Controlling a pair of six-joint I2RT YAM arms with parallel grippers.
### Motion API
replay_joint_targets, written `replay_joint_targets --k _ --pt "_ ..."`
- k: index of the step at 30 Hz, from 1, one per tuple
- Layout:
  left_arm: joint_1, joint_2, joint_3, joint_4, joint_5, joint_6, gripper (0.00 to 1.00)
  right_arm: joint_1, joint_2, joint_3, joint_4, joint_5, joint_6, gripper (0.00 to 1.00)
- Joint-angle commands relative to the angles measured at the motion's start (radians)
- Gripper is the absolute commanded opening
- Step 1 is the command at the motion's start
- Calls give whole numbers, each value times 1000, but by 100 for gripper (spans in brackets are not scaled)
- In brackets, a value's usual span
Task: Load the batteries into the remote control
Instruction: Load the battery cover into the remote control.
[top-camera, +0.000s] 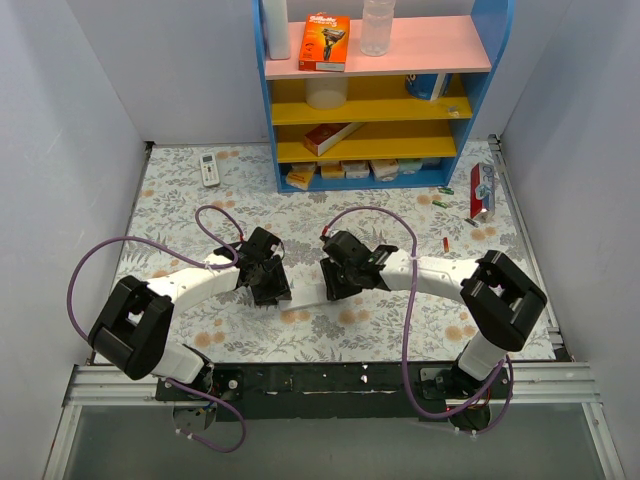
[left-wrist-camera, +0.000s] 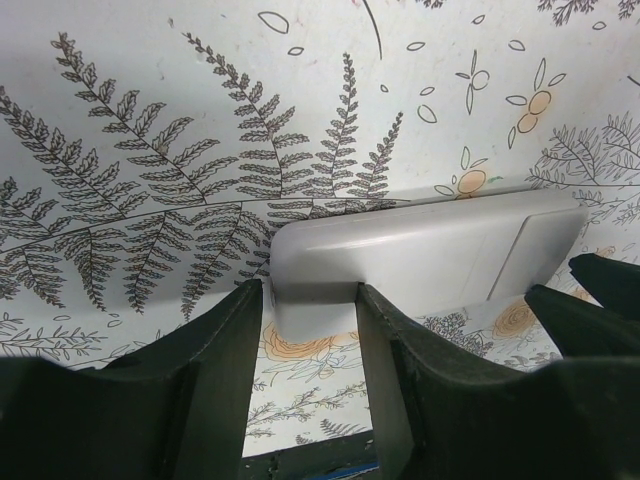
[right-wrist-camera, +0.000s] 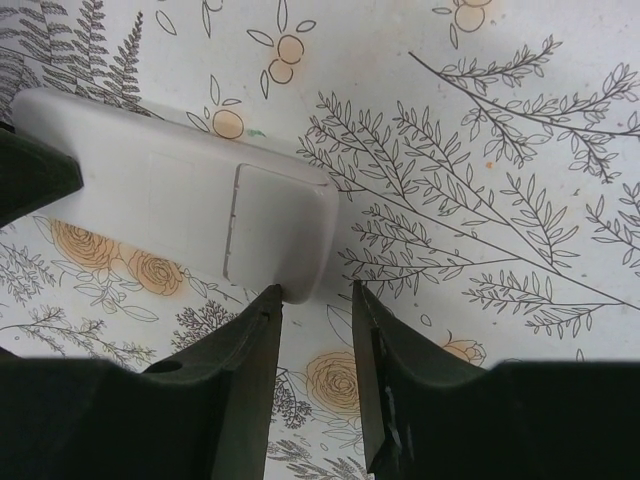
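The remote control is a plain white bar lying on the floral table between my two grippers, smooth back up. In the left wrist view my left gripper stands part open at one end of the remote control, one finger over it and the other just past its end. In the right wrist view my right gripper stands open at the other end. The rounded corner of the remote control touches its left fingertip, and the gap between the fingers holds nothing. A tiny red battery lies on the table to the right, away from both grippers.
A blue and yellow shelf with boxes and bottles stands at the back. A small white remote with buttons lies at the back left. A red pack and small green items sit at the back right. Purple cables loop over both arms.
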Motion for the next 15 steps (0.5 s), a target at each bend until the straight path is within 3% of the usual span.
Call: replay_joint_targets --k 1,15 --pt "-9 -6 -19 -8 8 14 42 2 3 61 -8 23 8 41" --pt "-9 3 -20 -5 13 19 41 -22 63 74 -5 -6 18 37"
